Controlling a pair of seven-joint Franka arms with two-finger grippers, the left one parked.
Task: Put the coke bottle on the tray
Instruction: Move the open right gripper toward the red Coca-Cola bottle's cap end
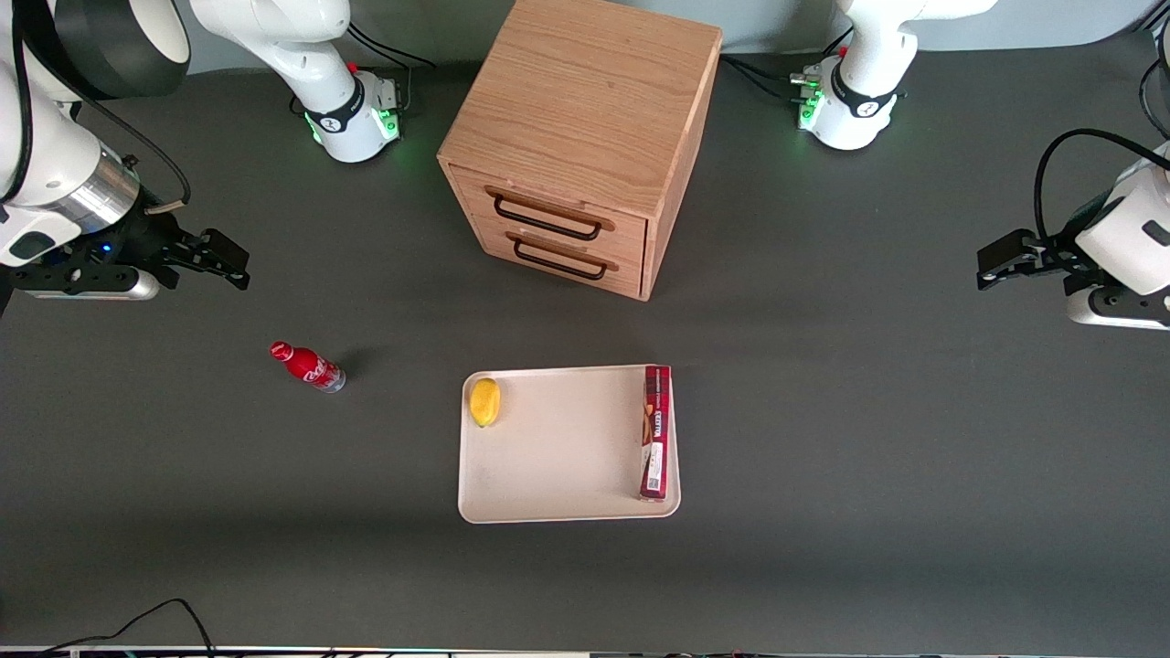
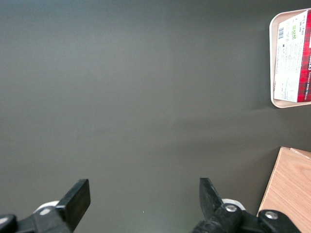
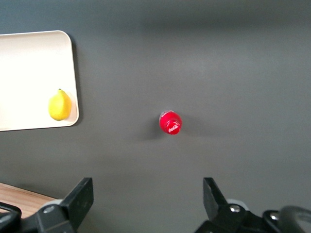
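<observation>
The coke bottle [image 1: 307, 366], small and red with a white logo, red cap and clear base, stands on the dark table, toward the working arm's end from the tray. The right wrist view shows it from above [image 3: 170, 123]. The cream-beige tray [image 1: 562, 457] lies near the middle of the table, in front of the cabinet, and shows in the right wrist view [image 3: 29, 58]. My right gripper [image 1: 215, 259] is open and empty, high above the table and farther from the front camera than the bottle. In the right wrist view the gripper [image 3: 148, 201] has nothing between its spread fingers.
On the tray lie a yellow lemon [image 1: 484, 401] and a long red box [image 1: 655, 431]. A wooden drawer cabinet [image 1: 576, 137] with two drawers stands farther from the front camera than the tray. A black cable [image 1: 155, 614] lies at the table's near edge.
</observation>
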